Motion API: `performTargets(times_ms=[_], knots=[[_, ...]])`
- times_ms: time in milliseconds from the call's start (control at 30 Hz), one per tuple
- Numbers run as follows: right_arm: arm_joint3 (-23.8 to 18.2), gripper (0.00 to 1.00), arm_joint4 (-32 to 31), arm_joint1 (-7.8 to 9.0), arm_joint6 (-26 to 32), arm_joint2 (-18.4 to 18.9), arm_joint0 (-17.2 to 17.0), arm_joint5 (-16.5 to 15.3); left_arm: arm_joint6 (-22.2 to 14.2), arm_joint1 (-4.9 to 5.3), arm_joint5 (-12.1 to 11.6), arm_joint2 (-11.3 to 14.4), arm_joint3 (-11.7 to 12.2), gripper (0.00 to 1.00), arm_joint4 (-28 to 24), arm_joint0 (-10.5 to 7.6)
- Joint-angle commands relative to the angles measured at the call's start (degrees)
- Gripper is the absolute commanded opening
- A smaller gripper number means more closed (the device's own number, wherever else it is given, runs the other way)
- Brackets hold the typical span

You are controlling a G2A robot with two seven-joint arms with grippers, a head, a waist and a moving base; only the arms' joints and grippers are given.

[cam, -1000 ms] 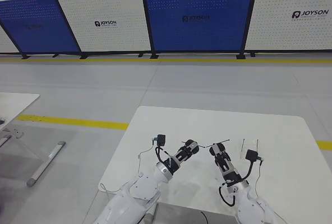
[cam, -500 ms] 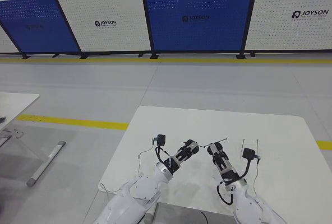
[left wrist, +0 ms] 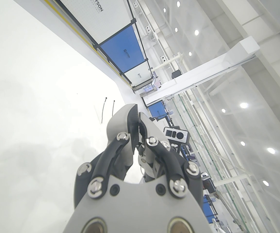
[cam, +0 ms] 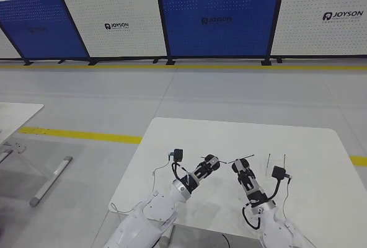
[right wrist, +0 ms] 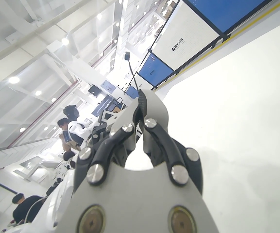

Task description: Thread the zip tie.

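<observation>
Plainly, the right gripper [right wrist: 140, 95] has its jaws clamped on a thin black zip tie [right wrist: 133, 72], held over the white surface [cam: 233, 133]. The strap runs out past the fingertips to a small square head. The left gripper [left wrist: 138, 115], just beside it, has its jaws pressed together on another tie. There are four ties in all: the two held ones, plus a first spare tie [cam: 269, 159] and a second spare tie [cam: 284, 158] lying side by side, not touching, on the surface near the right arm.

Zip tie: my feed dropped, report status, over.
Right gripper shut on zip tie, head unthreaded. Left gripper shut, close by. Two spare ties on table, aside.
</observation>
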Motion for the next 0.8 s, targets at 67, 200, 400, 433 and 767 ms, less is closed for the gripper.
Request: performTargets(times_ms=[67, 200, 400, 433, 767], knots=[[0.2, 0.0, 0.15, -0.22, 0.55, 0.12, 0.22, 0.33, 0.0, 0.0, 0.0, 0.0, 0.0, 0.0, 0.0, 0.0], [0.55, 0.0, 0.1, -0.52, 0.93, 0.01, 0.54, 0.65, 0.0, 0.0, 0.0, 0.0, 0.0, 0.0, 0.0, 0.0], [1.12, 0.0, -0.21, -0.89, 1.45, -0.1, 0.91, 1.09, 0.0, 0.0, 0.0, 0.0, 0.0, 0.0, 0.0, 0.0], [1.19, 0.0, -0.26, -0.96, 1.5, -0.12, 0.93, 1.12, 0.0, 0.0, 0.0, 0.0, 0.0, 0.0, 0.0, 0.0], [1.5, 0.0, 0.36, -1.55, 1.71, -0.21, 0.84, 0.49, 0.0, 0.0, 0.0, 0.0, 0.0, 0.0, 0.0, 0.0]])
